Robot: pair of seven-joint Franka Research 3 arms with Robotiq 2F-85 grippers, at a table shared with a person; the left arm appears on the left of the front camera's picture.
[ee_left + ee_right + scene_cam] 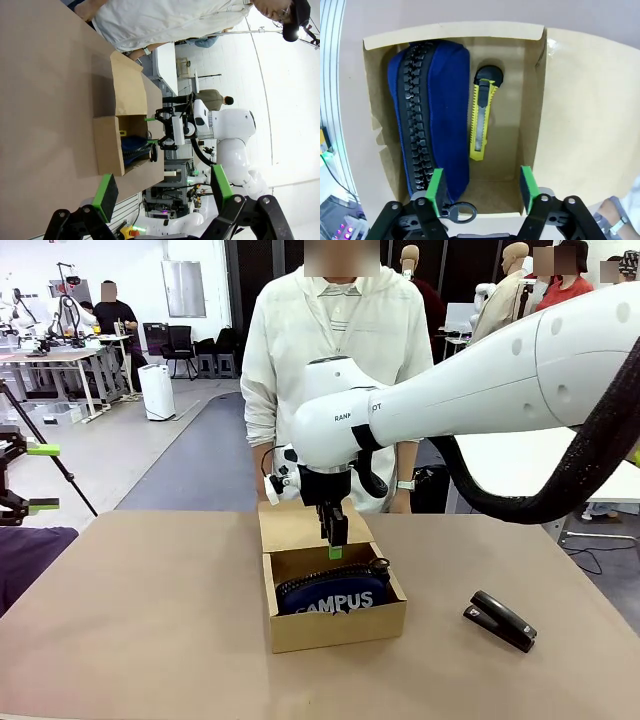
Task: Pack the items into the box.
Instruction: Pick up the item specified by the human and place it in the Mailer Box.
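While the left gripper [40, 477] hangs off the left side of the table [150, 620], fingers spread and empty, the box [335, 628] sits mid-table with its flap [295, 527] open toward the person [335, 350] at the far side. Inside, the pouch [437, 115] lies along the near wall, the knife [481, 120] just beyond it. The right gripper [335, 540] hangs over the box, fingers apart, holding nothing. A stapler [500, 620] lies well apart on the right.
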